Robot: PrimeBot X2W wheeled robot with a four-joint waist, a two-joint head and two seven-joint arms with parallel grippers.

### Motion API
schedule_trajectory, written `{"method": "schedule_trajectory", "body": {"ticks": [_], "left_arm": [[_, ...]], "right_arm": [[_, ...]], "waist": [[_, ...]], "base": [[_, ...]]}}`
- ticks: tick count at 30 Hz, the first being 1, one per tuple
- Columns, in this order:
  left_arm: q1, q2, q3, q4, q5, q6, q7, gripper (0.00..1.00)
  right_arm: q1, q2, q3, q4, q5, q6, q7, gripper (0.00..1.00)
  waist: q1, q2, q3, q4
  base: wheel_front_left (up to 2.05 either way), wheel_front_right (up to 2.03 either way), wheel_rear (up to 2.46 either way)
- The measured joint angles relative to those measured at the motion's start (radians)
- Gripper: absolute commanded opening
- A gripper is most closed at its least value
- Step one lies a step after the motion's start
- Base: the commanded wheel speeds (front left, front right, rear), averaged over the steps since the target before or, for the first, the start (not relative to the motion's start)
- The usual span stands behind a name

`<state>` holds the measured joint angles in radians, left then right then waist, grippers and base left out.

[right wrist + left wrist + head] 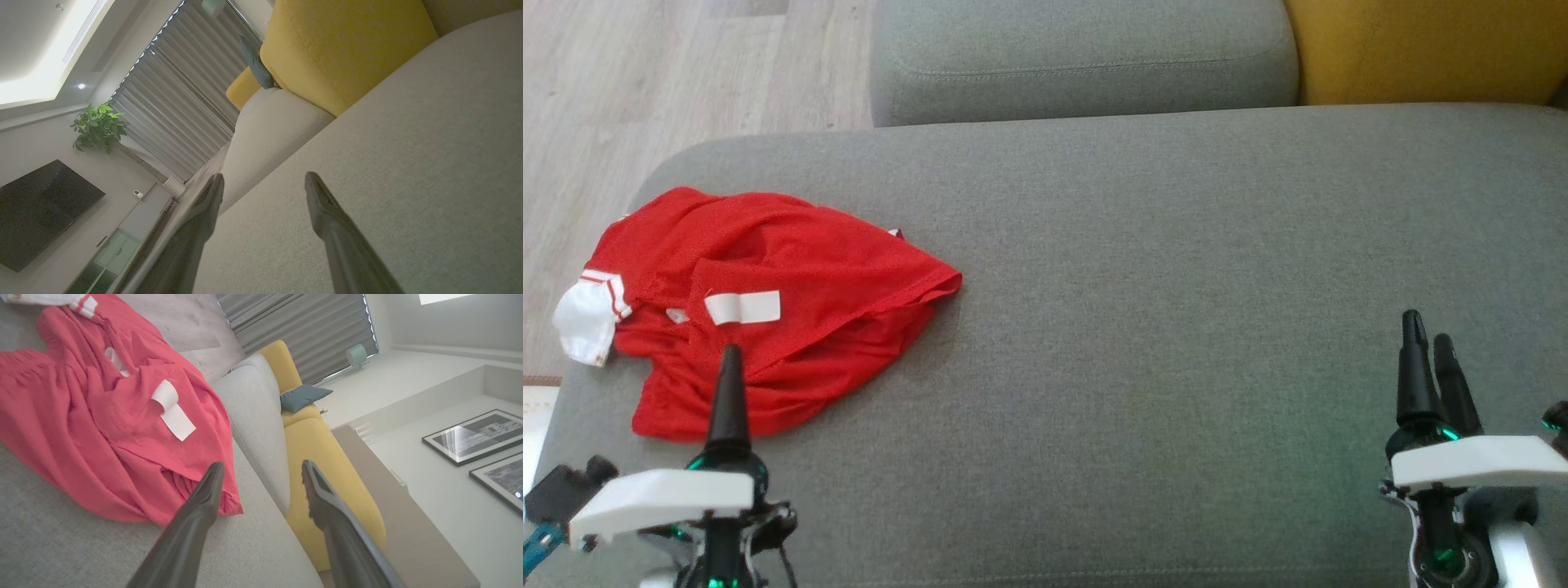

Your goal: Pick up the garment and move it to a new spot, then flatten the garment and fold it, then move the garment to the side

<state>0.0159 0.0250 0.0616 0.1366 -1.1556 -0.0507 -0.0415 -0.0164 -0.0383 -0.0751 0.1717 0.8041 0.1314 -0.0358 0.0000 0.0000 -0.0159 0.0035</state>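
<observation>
Red garment (768,269) lies at 12 o'clock from the released left pincer (261,471); the released right pincer (1427,327) sits well apart.

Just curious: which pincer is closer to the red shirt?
Left. The left pincer is at the near edge of the red shirt; the right pincer is far across the grey cushion.

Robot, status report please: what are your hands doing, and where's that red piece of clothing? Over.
Left gripper open, by the red garment's edge. Right gripper open, over grey cushion. Garment crumpled, unheld, at cushion's left end. Nothing in the way.
</observation>
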Motion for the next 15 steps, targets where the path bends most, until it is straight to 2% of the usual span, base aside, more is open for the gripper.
{"method": "schedule_trajectory", "body": {"ticks": [15], "left_arm": [[0.0,0.002,-0.086,-0.079,0.307,0.042,-0.041,1.0]], "right_arm": [[0.0,0.0,0.028,-0.051,-0.271,0.0,-0.045,1.0]], "waist": [[0.0,0.0,-0.006,0.001]], "base": [[0.0,0.0,0.0]]}}
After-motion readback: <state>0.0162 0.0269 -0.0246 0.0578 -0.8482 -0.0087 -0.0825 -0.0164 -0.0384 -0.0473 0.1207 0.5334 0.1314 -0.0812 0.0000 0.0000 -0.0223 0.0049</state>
